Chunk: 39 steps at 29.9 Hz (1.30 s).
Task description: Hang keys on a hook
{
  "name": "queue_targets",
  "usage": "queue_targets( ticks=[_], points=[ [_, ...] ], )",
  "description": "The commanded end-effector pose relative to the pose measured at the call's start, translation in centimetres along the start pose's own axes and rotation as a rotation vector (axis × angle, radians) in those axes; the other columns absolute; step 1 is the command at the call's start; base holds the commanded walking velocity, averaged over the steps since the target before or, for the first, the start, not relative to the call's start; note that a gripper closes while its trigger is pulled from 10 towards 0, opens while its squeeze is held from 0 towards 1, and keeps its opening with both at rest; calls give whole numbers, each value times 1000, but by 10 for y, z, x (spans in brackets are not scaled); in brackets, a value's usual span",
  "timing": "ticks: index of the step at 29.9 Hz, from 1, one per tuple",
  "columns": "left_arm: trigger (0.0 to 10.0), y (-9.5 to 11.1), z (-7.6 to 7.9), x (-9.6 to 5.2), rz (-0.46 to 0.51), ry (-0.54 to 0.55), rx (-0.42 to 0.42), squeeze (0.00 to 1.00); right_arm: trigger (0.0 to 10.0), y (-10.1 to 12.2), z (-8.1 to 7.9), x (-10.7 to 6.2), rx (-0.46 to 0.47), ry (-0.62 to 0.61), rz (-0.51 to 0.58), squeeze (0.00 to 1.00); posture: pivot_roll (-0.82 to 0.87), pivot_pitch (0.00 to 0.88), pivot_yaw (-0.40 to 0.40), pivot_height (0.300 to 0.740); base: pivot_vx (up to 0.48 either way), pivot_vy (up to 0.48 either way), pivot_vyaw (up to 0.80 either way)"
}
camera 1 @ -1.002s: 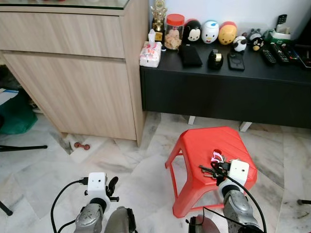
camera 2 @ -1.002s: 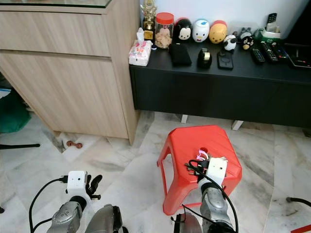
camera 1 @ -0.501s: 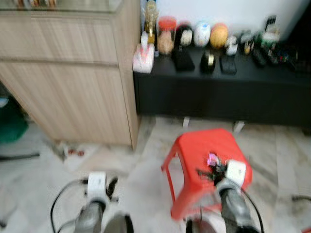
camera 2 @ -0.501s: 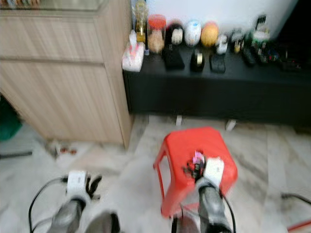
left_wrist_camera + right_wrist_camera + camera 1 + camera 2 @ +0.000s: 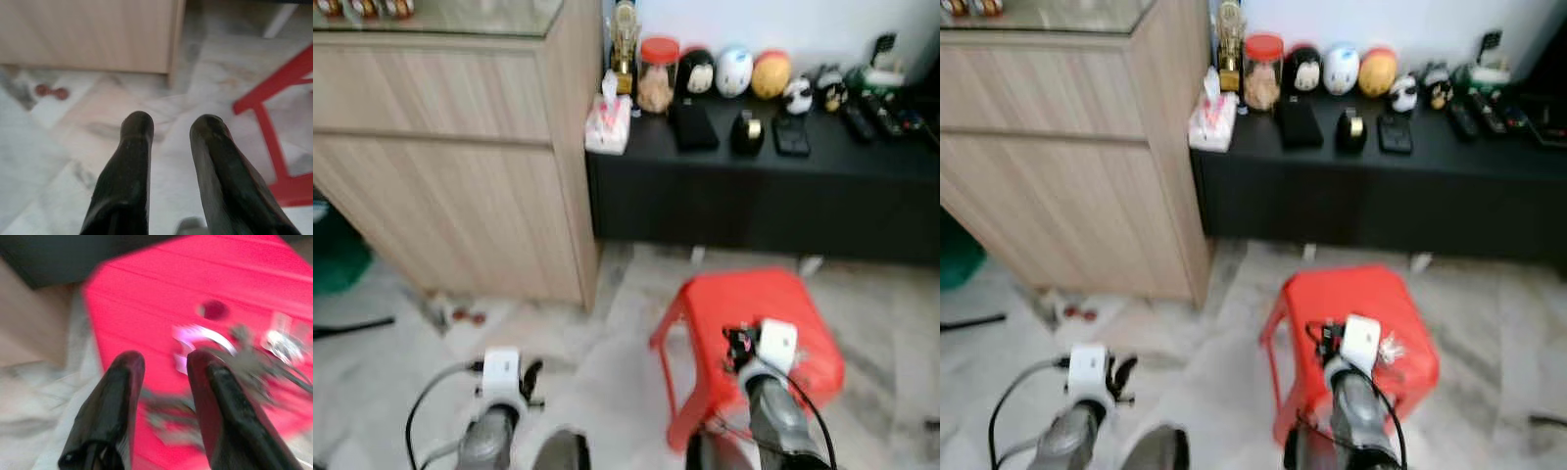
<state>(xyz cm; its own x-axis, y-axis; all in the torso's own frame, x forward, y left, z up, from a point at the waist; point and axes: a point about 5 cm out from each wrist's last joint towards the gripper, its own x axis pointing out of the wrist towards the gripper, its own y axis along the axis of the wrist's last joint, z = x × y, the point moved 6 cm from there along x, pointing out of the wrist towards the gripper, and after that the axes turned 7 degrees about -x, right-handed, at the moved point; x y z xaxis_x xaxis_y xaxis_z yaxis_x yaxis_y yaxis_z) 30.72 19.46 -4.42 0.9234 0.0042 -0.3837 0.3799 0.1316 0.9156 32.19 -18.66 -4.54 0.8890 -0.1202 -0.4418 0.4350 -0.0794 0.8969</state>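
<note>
Pickup stage. Right gripper (image 5: 161, 364), jaws narrowly parted and holding nothing, is poised over keys (image 5: 234, 357) on red stool (image 5: 759, 299). Closure around keys needed next. Left gripper (image 5: 171, 127) idle, jaws slightly apart.

pale wood cabinet (image 5: 450, 147) beside black console (image 5: 764, 186) on marble floor (image 5: 401, 352).

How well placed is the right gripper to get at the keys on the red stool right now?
Probably well placed. The right gripper hovers open just over the red stool, and the keys lie loose on its seat beside the fingertips with nothing between. The frame is blurred, so the exact gap is unclear.
</note>
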Motion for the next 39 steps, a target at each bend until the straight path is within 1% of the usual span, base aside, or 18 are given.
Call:
queue_targets(
  ticks=[1,8,12,14,15,18,19,23,24,25,29,34,39],
  points=[
    [10000,-14,1,-5,-41,2,-10,0,10000,-10,6,-4,-3,-14,-28,0,-56,105,-26,639,0,0,0],
    [10000,-17,0,-6,-50,5,-8,0,10000,-17,8,-6,-6,-14,-45,0,-58,105,-26,639,0,0,0],
    [10000,-17,1,-6,-52,4,-7,0,10000,-24,8,-7,-27,-2,-82,0,-58,104,-26,639,0,0,0],
    [10000,-17,1,-6,-52,4,-8,0,10000,-29,8,-8,-63,5,-114,0,-58,104,-26,639,0,0,0],
    [10000,-17,1,-6,-52,4,-7,0,10000,-33,9,-8,-103,9,-133,0,-57,103,-26,639,0,0,0],
    [10000,-17,1,-6,-52,4,-8,0,10000,-32,8,-8,-175,27,-129,0,-57,103,-25,639,0,0,0],
    [10000,-17,1,-6,-53,4,-8,0,10000,-32,8,-8,-180,34,-128,0,-57,103,-25,639,0,0,0],
    [10000,-17,1,-6,-52,5,-8,0,10000,-29,8,-8,-146,22,-113,0,-57,105,-26,639,0,0,0],
    [10000,-17,1,-6,-53,5,-8,0,10000,-27,7,-7,-158,27,-111,0,-57,105,-26,639,0,0,0],
    [10000,-17,1,-6,-53,4,-8,0,10000,-24,5,-6,-163,38,-98,0,-58,105,-25,629,0,0,0],
    [10000,-17,1,-6,-54,4,-8,0,10000,-22,3,-5,-165,40,-89,0,-57,105,-25,609,0,0,0],
    [10000,-17,2,-5,-55,2,-11,0,10000,-21,2,-5,-185,46,-78,0,-56,106,-25,609,0,0,0],
    [10000,-16,3,-5,-52,0,-15,0,10000,-19,1,-5,-180,43,-69,0,-53,104,-23,609,0,0,0]
  ],
)
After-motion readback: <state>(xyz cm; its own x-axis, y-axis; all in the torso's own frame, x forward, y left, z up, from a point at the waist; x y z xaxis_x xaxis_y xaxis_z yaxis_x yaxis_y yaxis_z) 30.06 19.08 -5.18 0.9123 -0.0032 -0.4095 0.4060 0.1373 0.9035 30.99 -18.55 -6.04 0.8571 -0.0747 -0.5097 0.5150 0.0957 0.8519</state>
